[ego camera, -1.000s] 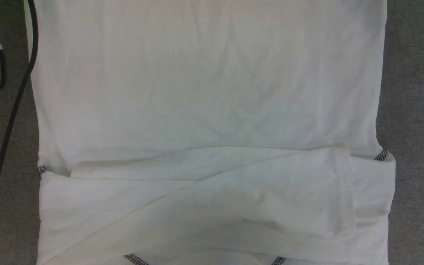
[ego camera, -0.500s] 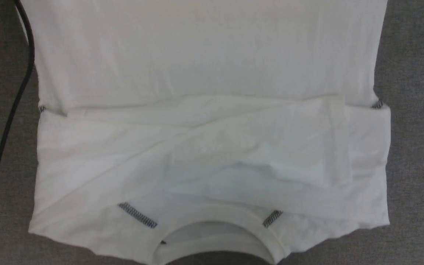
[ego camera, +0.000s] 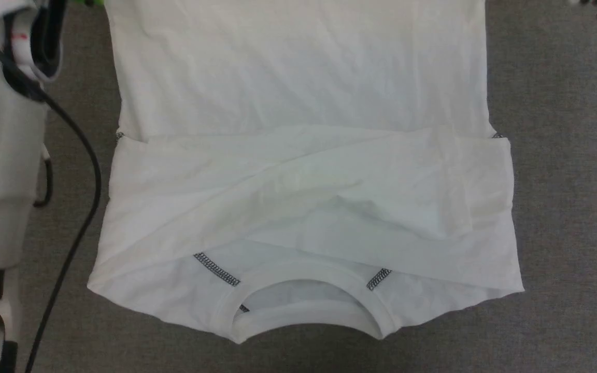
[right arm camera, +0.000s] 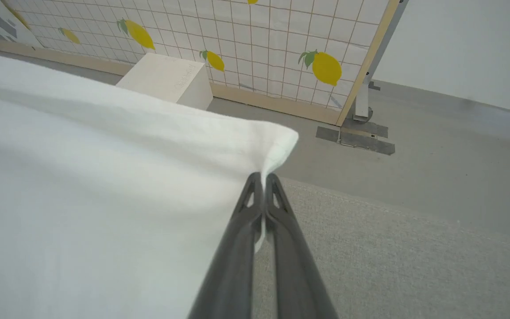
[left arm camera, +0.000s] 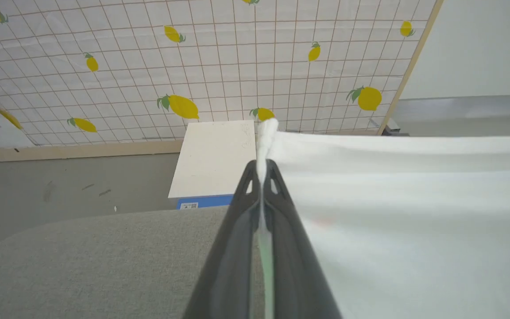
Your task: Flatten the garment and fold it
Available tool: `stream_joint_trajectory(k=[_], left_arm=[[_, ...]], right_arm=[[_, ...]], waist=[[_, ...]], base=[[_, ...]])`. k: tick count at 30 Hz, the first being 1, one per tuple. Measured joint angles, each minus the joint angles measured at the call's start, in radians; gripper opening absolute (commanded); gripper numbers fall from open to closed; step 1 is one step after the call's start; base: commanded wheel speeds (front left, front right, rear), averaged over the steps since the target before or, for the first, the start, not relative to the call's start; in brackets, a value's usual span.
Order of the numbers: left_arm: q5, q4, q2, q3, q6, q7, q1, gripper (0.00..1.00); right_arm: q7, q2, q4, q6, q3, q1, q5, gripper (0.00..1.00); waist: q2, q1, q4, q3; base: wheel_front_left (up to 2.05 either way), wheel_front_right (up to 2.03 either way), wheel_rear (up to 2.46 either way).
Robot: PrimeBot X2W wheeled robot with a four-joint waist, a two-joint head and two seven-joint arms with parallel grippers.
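Your left fingers point(left arm camera: 239, 221) are pinched tight on a bunched corner of the shirt point(ego camera: 298, 93), and your right fingers point(right arm camera: 241, 221) are clamped just as tight on the opposite corner, with the cloth drawn flat between the two. In the head view the shirt lies on the grey counter point(ego camera: 563, 207). Its body runs out of the top of the frame, both sleeves point(ego camera: 329, 181) are crossed over the chest at the middle, and the collar point(ego camera: 303, 290) sits at the bottom centre.

By the look of it, flattening and the sleeve folds are done and you are starting the body fold. Next, carry both corners together toward the bottom of the frame. Keep them level and the cloth taut, then lay the edge over the sleeves near the collar before you let go.
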Motion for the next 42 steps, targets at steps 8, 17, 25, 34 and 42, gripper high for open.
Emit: stream_joint_trajectory(k=[8, 17, 25, 34, 42], left_arm=[[-0.076, -0.148, 0.012, 0.022, 0.007, -0.082, 0.359, 0.00], [-0.148, -0.358, 0.026, 0.035, 0.072, -0.105, 0.743, 0.00], [-0.203, -0.443, 0.018, 0.037, 0.135, -0.106, 0.988, 0.00], [-0.245, -0.365, -0.014, -0.005, 0.152, -0.086, 1.106, 0.00], [-0.263, -0.234, -0.037, -0.037, 0.139, -0.059, 1.126, 0.00]], right_arm=[[-0.010, -0.018, -0.129, 0.000, 0.002, 0.365, 0.143, 0.00], [0.043, -0.009, -0.329, 0.000, -0.110, 0.740, 0.202, 0.00], [0.095, 0.067, -0.448, 0.000, -0.214, 0.972, 0.189, 0.00], [0.121, 0.124, -0.467, 0.000, -0.242, 1.138, 0.137, 0.00], [0.123, 0.144, -0.404, 0.000, -0.191, 1.202, 0.096, 0.00]], waist=[[0.0000, -0.0002, 0.018, -0.174], [0.0000, -0.0002, 0.039, -0.354], [0.0000, -0.0002, 0.058, -0.457], [0.0000, -0.0002, 0.076, -0.494], [0.0000, -0.0001, 0.062, -0.495]], base=[[0.00, 0.00, 0.00], [0.00, 0.00, 0.00], [0.00, 0.00, 0.00], [0.00, 0.00, 0.00], [0.00, 0.00, 0.00]])
